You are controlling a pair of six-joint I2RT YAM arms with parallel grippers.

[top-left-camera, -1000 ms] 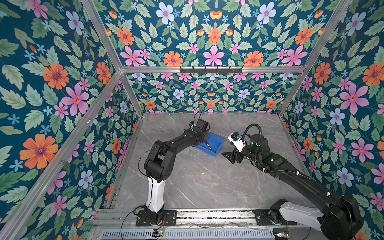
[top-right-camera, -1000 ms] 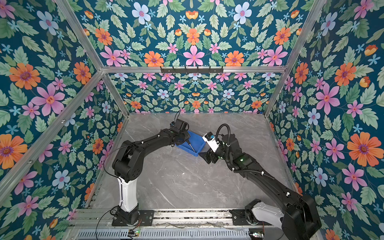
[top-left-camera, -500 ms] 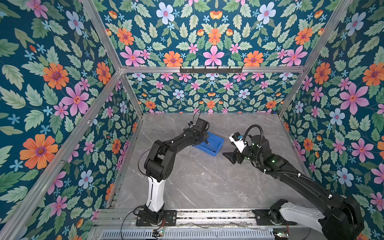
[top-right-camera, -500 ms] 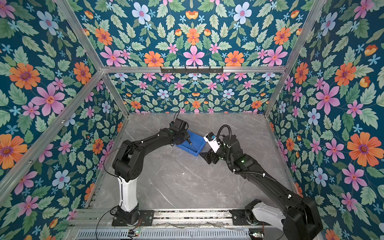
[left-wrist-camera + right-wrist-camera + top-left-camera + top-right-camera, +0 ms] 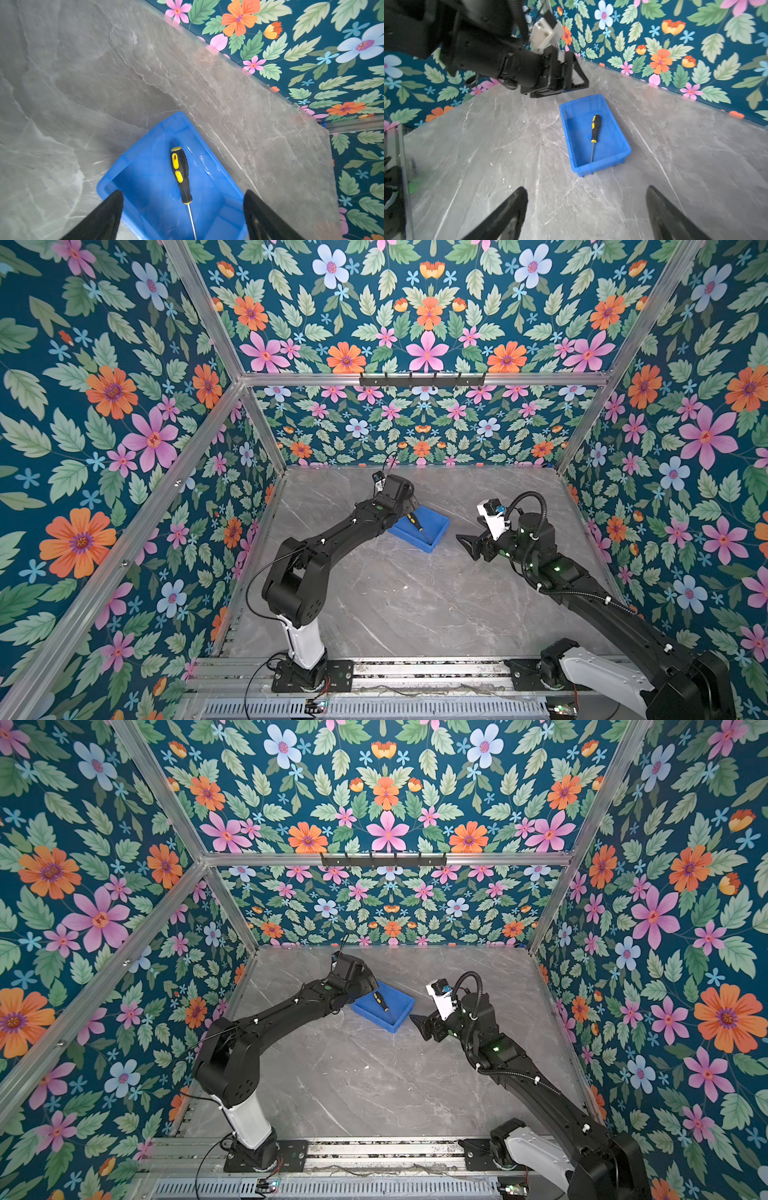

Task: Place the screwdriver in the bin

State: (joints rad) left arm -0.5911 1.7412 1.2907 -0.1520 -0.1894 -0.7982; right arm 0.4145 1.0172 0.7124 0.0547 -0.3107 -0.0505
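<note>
"Left wrist view: are we seeing the screwdriver (image 5: 180,172) inside the bin (image 5: 133,158)?"
"Yep, it's lying flat on the bin's floor, along the bin's length, w/ nothing touching it."
"And the left gripper (image 5: 183,193)?"
"We're seeing it hovering over the bin, jaws spread wide, holding nothing."
"Right gripper (image 5: 587,189)?"
"It's hanging near the bin, not touching it, jaws spread too, w/ nothing btwn them."

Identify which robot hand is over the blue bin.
The left hand: its open fingers frame the bin and screwdriver; the right hand hovers apart, over the table.
</note>
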